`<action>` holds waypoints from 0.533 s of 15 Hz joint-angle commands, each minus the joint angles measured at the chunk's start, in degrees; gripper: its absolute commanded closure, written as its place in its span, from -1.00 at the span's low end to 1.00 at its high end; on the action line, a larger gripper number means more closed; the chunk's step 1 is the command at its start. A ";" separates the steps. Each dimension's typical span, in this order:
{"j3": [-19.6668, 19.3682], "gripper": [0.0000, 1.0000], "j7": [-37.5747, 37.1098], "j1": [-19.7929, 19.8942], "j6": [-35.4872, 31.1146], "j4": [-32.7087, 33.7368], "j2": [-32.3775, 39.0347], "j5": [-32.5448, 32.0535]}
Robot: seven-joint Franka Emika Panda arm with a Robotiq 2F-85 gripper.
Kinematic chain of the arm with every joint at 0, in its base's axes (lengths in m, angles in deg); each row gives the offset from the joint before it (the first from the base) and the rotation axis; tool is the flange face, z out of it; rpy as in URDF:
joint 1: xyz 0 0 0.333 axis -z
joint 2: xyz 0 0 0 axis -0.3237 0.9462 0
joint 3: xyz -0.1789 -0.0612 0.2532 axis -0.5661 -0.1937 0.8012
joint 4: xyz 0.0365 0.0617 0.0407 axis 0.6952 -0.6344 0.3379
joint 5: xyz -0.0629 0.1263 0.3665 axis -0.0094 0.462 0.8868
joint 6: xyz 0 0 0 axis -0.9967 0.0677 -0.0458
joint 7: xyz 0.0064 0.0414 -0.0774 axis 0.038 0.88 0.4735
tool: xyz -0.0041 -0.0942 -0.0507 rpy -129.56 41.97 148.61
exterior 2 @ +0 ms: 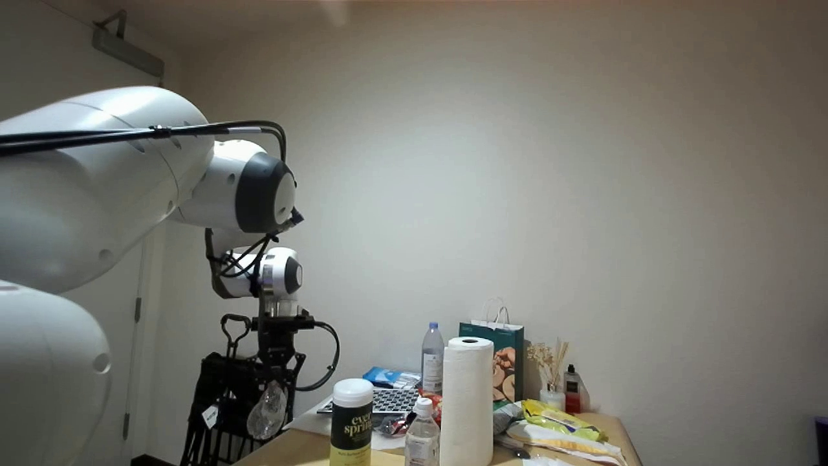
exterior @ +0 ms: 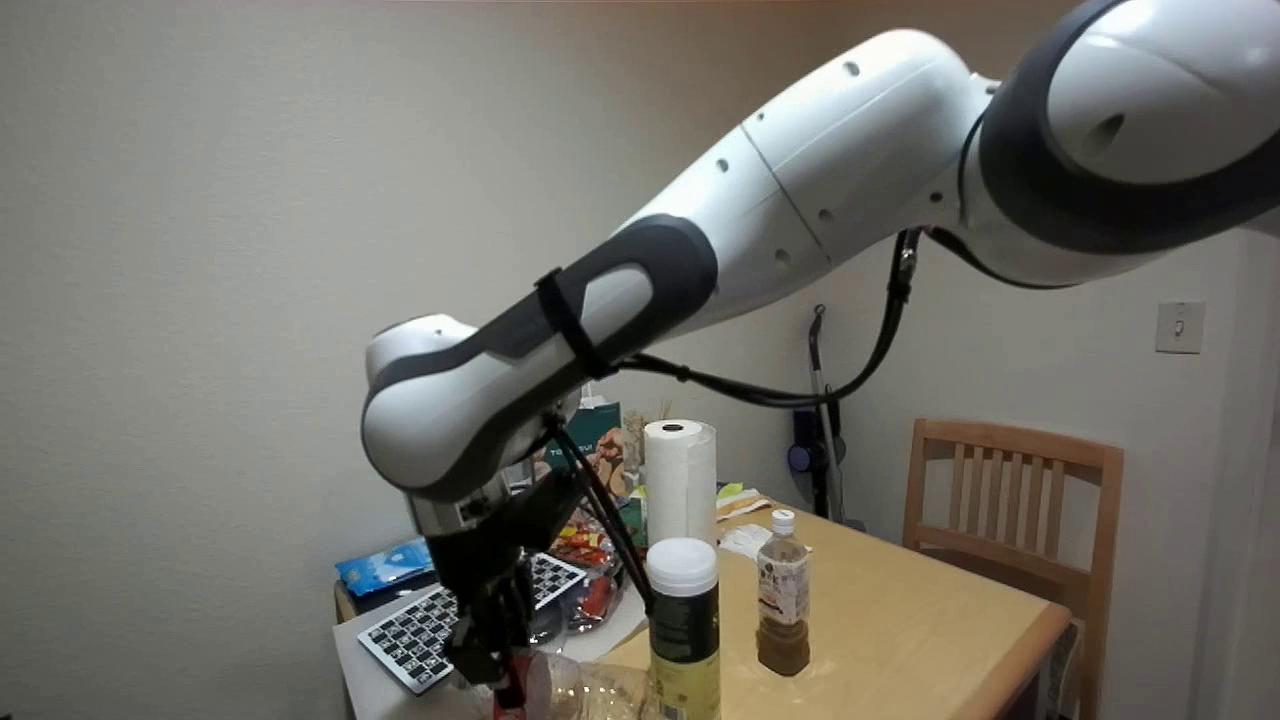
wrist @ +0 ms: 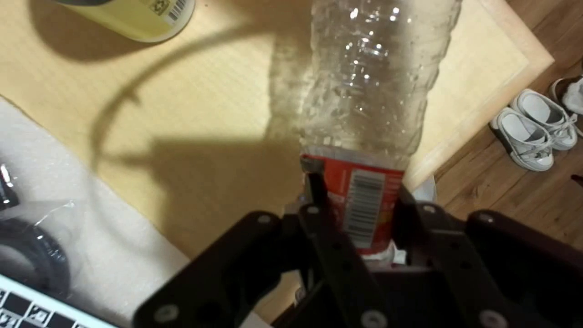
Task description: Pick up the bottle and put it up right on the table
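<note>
- The packet [exterior: 385, 566] lies at the back, presumably parked out of the way.
- The board [exterior: 415, 635], checkered, lies flat on a white sheet [wrist: 123, 223]; the pattern suggests a camera marker, best left level.
- The gripper [wrist: 357, 191] grasps the bottle [wrist: 371, 100]: in the wrist view its fingers [wrist: 316, 200] sit on either side of the red label [wrist: 364, 205], so the squeeze runs across the body and leaves the clear length jutting out.
- That bottle is held sideways over the table [wrist: 218, 91], near a corner. Whether it touches the wood I cannot tell. Standing it up looks like the step left, calling for a turn of the wrist before any release; the plastic seems thin and may buckle under more force.
- The canister [exterior: 685, 640] stands upright and seems to cover the bottle's far end in an exterior view. The wrist view shows the two apart, yet a wide swing could knock it.
- The roll [exterior: 680, 485] stands on end behind the canister, which stops it rolling away.
- The drink [exterior: 783, 600], partly full of brown liquid, stands capped, its weight low; probably not the target.
- The chair [exterior: 1010, 500] stands by the table's side, apparently for a sitter.
</note>
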 commanded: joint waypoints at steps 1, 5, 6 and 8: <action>-1.53 0.81 -7.44 -0.74 -2.25 -10.33 -11.59 -1.61; -3.76 0.81 -18.32 -1.38 -8.65 -19.81 -21.20 -4.15; -4.19 0.81 -21.12 -1.24 -10.58 -22.35 -23.29 -4.31; -4.95 0.81 -26.80 -0.94 -13.97 -27.41 -27.36 -4.78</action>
